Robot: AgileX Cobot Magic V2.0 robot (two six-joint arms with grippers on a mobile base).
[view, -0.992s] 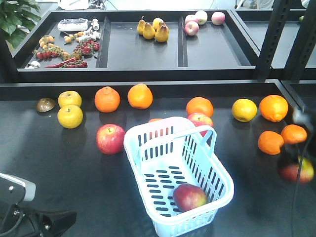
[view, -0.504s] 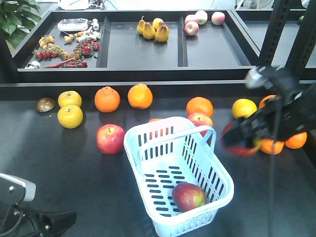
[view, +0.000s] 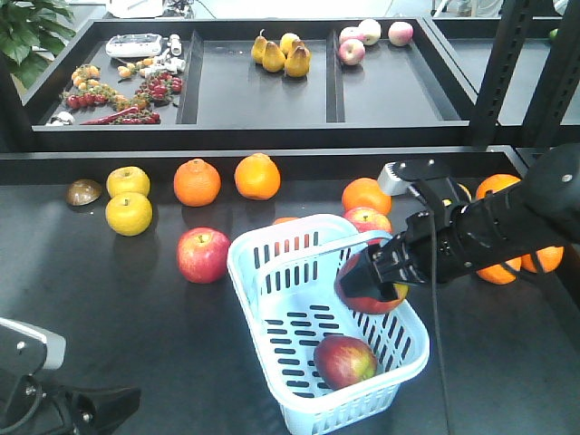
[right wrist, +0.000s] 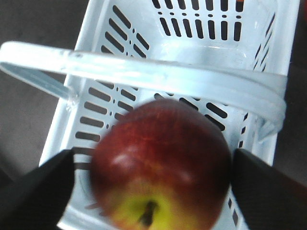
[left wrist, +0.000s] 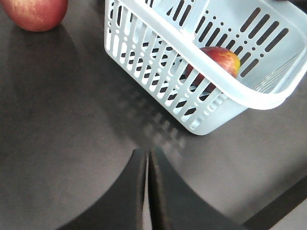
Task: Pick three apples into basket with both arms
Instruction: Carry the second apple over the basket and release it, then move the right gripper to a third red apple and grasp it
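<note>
My right gripper [view: 367, 283] is opening on a dark red apple [view: 373, 294] and lets it go over the right side of the pale blue basket [view: 243, 272], just past the handle. In the right wrist view the apple [right wrist: 160, 158] sits between the black fingers [right wrist: 38, 191], below the basket's handle [right wrist: 158, 72]. A second apple [view: 345, 361] lies in the basket's near end. A third apple [view: 202, 255] sits on the table left of the basket, and another [view: 367, 218] behind it. My left gripper [left wrist: 147, 153] is shut and empty, low at the front left [view: 113, 399].
Oranges [view: 197, 181] and yellow fruits [view: 129, 214] line the back of the black table [view: 109, 317]; more oranges [view: 498, 263] lie under my right arm. A raised black shelf [view: 263, 127] behind holds pears and peaches. A black post [view: 498, 63] stands at the right.
My right arm has swung left from the table's right edge with the apple in its gripper and now lets it go over the basket. The left arm has not moved.
</note>
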